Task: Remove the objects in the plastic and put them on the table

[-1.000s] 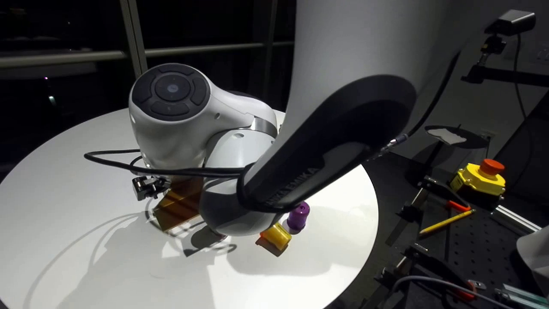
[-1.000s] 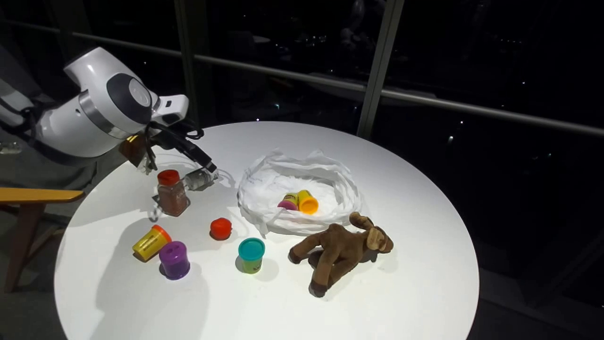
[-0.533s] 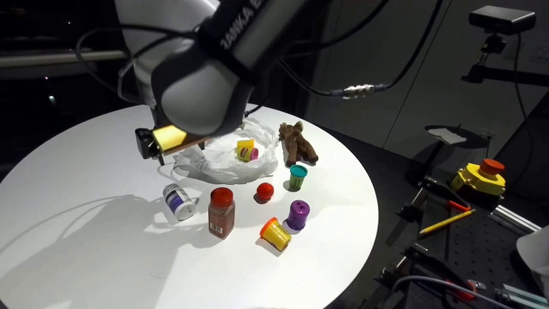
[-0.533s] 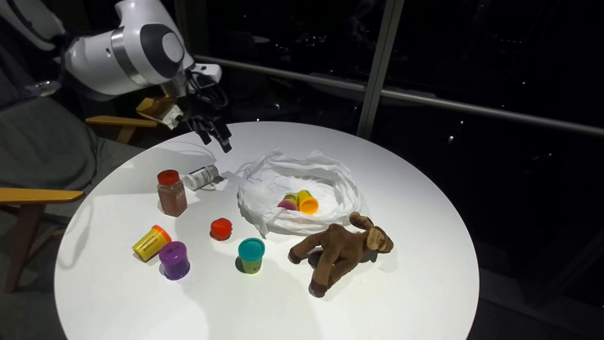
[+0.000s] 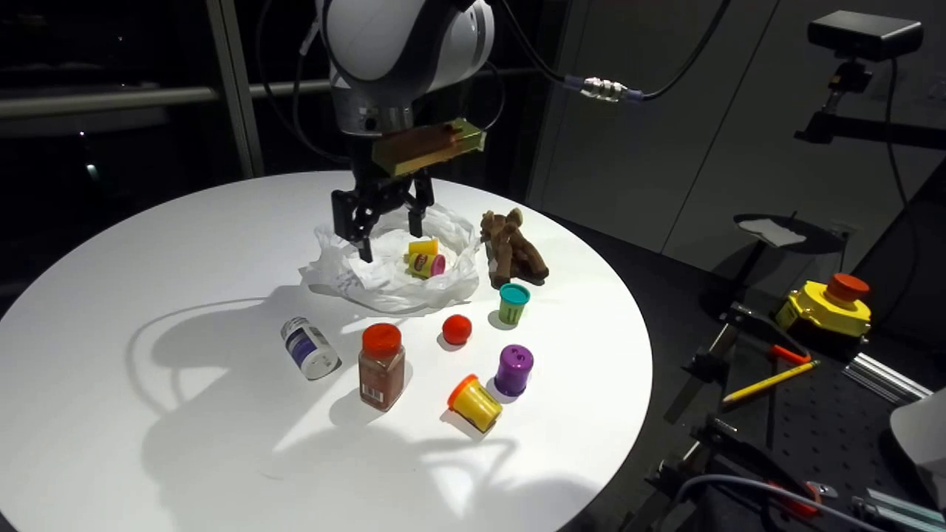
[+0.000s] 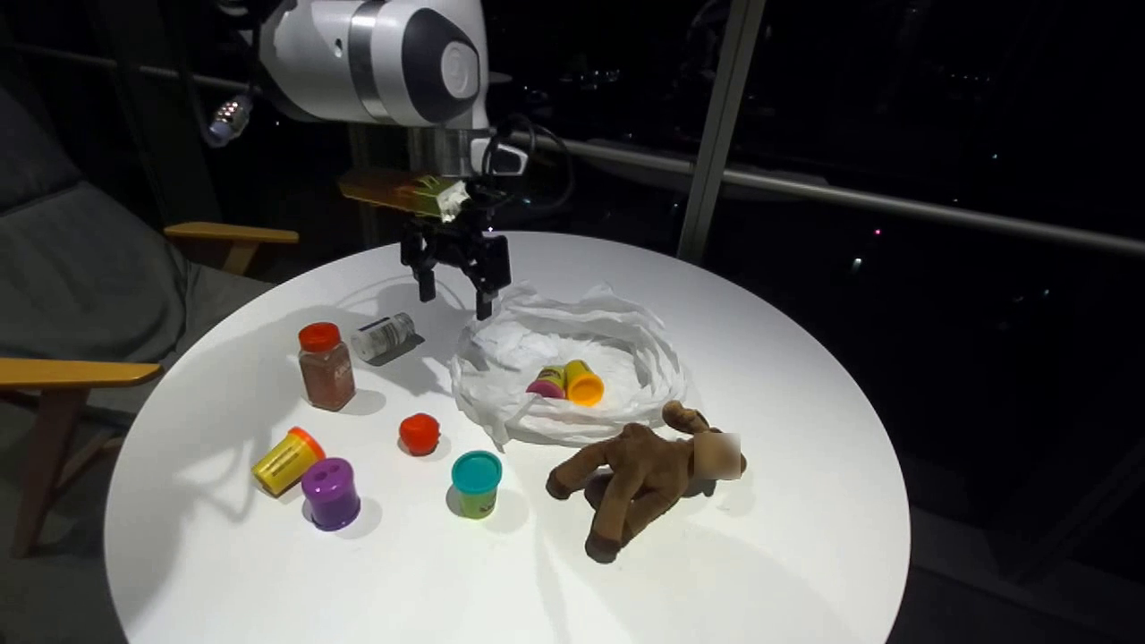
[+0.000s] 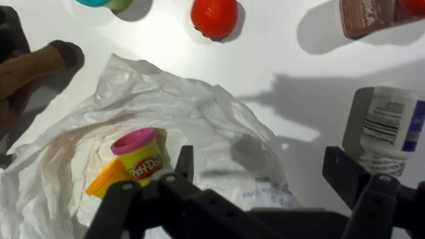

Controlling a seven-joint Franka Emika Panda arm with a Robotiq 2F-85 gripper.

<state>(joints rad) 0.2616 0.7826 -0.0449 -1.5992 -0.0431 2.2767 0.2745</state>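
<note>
Round table with smooth white top (image 6: 760,546), filling much of both exterior views: probably slick, round stuff may roll. Wrinkled white translucent plastic bag (image 6: 483,394), middle of the frame in an exterior view: thin, limp, near weightless I'd guess; catch the film and the whole bag drags. Brown plush toy animal (image 6: 640,474), right of centre there: out, looks soft. Black two-finger gripper (image 6: 455,296), left of centre: pincer spread apart, nothing between the fingers. Square clear bottle with red cap (image 6: 327,371), left side, upright, out. White cylindrical bottle with purple label (image 7: 388,122), right edge of the wrist view, lying down, out. Purple cylindrical cup (image 6: 331,496), lower left in an exterior view, out. Two I can see in the bag: yellow Play-Doh tub with pink lid (image 7: 141,157) and yellow tub with orange lid (image 7: 111,177), lower left of the wrist view, apparently touching. Should be light, stiff, a bit slippery, hard to crush. I'd take pink-lidded first since it overlaps the other there; pinch across the body below the lid, tips shy of the film. Lid alone could pop off. Small red ball (image 6: 419,434), below and left of centre in an exterior view, out: likely light, rolls if nudged.
</note>
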